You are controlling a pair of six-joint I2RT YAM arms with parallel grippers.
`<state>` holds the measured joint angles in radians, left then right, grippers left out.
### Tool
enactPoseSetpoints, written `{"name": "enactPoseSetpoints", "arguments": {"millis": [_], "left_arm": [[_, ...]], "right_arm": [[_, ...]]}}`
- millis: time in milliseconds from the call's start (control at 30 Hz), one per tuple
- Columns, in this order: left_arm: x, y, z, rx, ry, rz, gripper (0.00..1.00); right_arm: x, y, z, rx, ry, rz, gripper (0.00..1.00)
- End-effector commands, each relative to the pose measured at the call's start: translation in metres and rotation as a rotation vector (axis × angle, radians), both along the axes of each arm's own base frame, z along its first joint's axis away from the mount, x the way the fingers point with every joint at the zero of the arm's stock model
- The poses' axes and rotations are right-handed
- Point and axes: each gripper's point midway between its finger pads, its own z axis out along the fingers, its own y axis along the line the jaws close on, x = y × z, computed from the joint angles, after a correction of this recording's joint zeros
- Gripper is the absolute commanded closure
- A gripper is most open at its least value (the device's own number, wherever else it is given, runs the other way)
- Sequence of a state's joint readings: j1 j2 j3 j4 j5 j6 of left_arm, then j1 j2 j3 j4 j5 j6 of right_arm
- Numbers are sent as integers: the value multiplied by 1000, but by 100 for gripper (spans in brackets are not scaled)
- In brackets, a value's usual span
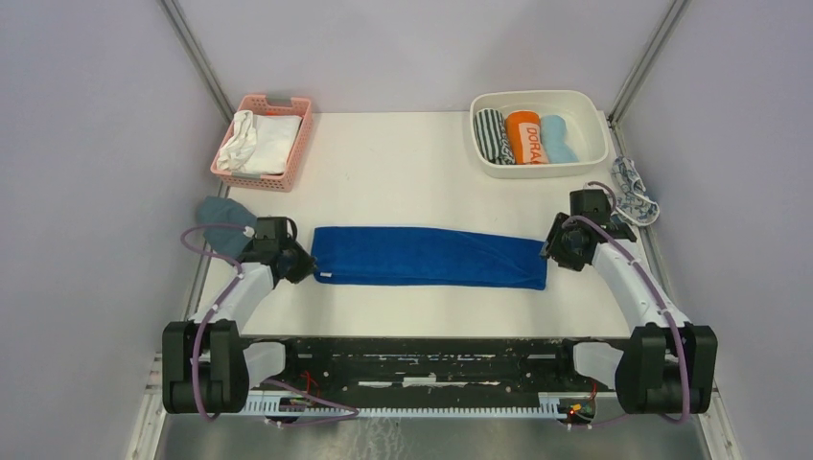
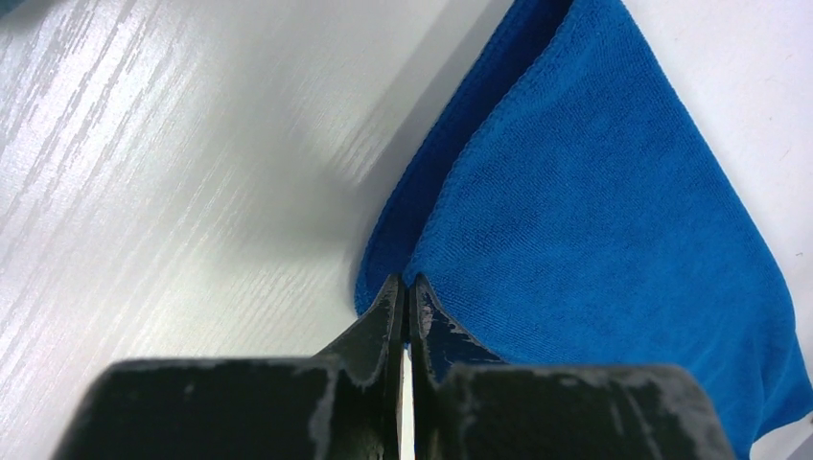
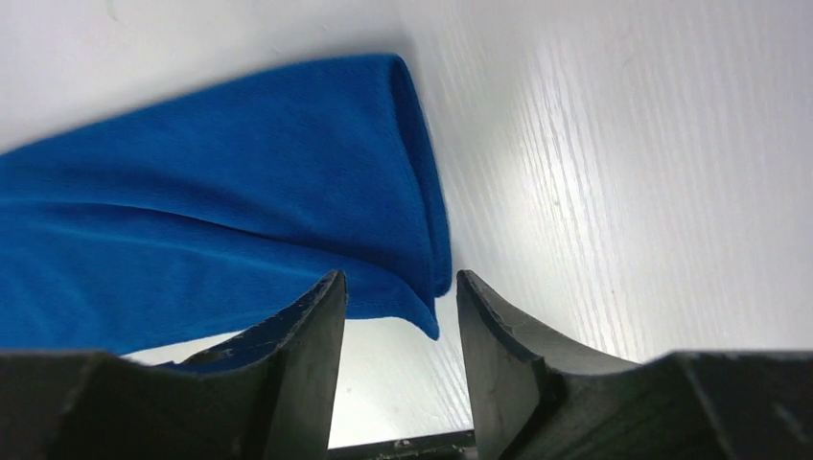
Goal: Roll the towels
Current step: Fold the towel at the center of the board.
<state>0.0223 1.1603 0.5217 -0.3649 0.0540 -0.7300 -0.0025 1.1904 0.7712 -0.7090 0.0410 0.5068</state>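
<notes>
From above, the royal blue towel (image 1: 429,257) lies folded into a long flat strip across the middle of the desk (image 1: 383,172). The left pincer (image 1: 305,268) sits at its left end and the right pincer (image 1: 551,251) at its right end. At upper right a white tub (image 1: 594,144) holds the light blue towel (image 1: 558,139), rolled, beside an orange roll (image 1: 527,137) and a striped roll (image 1: 490,136). The patterned towel (image 1: 635,196) lies crumpled at the desk's right edge, just below the tub. At upper left a pink basket (image 1: 299,144) holds white cloths (image 1: 257,142), and below it lies a teal-grey cloth (image 1: 220,216).

In the left wrist view, the left pincer (image 2: 407,286) has its fingers pressed together, tips right at the corner of the royal blue towel (image 2: 594,240). I cannot tell whether cloth is caught between them. The desk (image 2: 192,192) fills the left of the frame.

In the right wrist view, the right pincer (image 3: 401,287) has its fingers apart. The corner of the royal blue towel (image 3: 211,211) lies in the gap between the tips, gripped by neither. The bare desk (image 3: 623,192) fills the right of the frame.
</notes>
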Motion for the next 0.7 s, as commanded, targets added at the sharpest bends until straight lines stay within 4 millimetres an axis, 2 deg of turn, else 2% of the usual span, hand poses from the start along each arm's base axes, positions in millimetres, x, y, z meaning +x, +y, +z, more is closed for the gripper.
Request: {"name": "enactPoseSetpoints", "arguments": {"millis": [0, 167, 300, 433, 567, 667], "left_arm": [[-2, 3, -3, 3, 1, 18, 92], [-8, 4, 0, 8, 4, 28, 88], [-6, 11, 22, 53, -37, 28, 73], [0, 14, 47, 95, -83, -18, 59], [20, -1, 77, 97, -162, -120, 51], [39, -35, 93, 120, -217, -249, 45]], "right_arm": [[35, 3, 30, 10, -155, 38, 45], [59, 6, 24, 24, -170, 63, 47], [69, 1, 3, -1, -132, 59, 49], [79, -1, -8, 2, -132, 42, 51], [83, -6, -19, -11, -128, 27, 52], [85, -9, -26, -7, -117, 15, 53]]}}
